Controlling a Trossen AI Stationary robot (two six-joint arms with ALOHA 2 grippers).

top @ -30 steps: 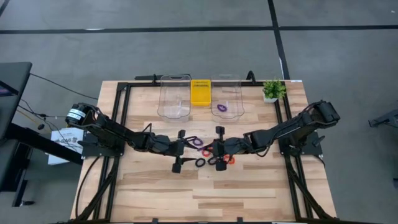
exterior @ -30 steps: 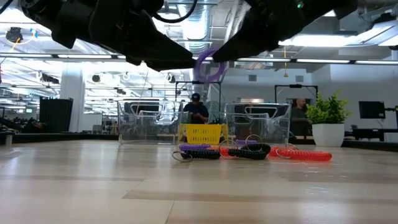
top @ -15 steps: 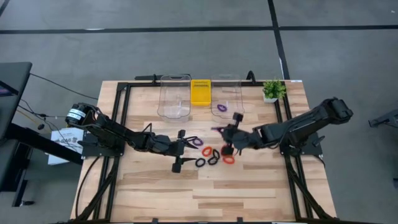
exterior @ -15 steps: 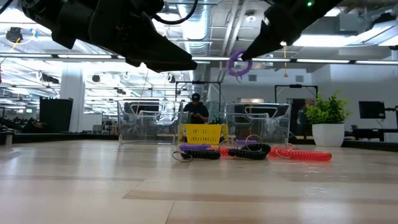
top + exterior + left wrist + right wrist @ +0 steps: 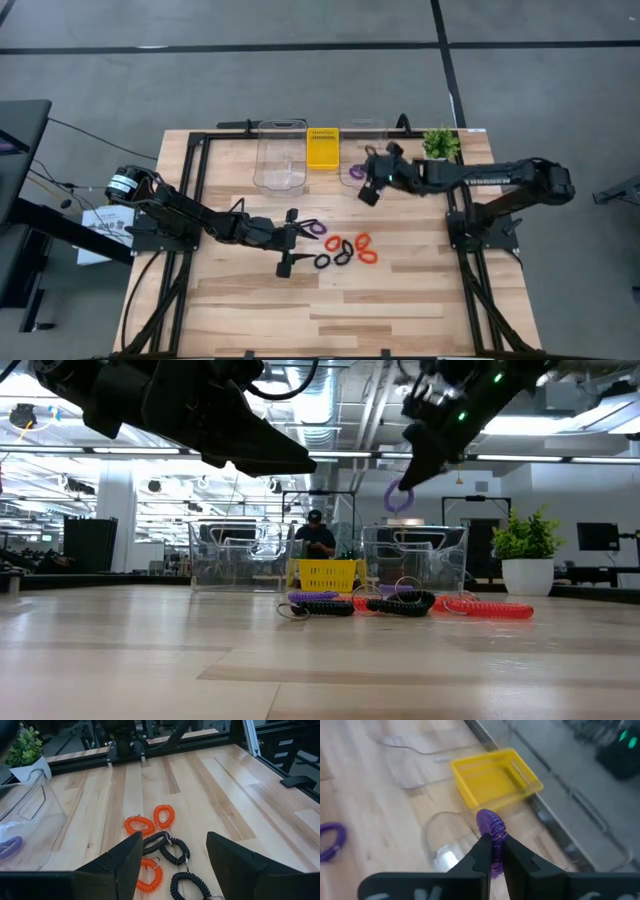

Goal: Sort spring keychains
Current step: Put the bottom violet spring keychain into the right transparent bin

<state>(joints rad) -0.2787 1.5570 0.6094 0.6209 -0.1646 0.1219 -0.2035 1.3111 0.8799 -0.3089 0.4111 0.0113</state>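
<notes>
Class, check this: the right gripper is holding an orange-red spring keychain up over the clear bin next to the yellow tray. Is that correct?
Not quite. The spring keychain pinched in the right gripper is purple, not orange-red, as the right wrist view shows. It is indeed held over the clear bin beside the yellow tray.

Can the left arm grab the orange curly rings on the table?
Probably yes. The left gripper is open and hangs right by the orange rings, with nothing between them; the right gripper is away over the bin.

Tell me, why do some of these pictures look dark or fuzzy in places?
Low view: bright ceiling lights behind leave the arms as dark shapes, yet the purple keychain in the right pincer stays visible. Right wrist view: the yellow tray and tabletop look soft. Left wrist view: the left pincer is dark but clear-edged; the orange keychains are crisp.
</notes>
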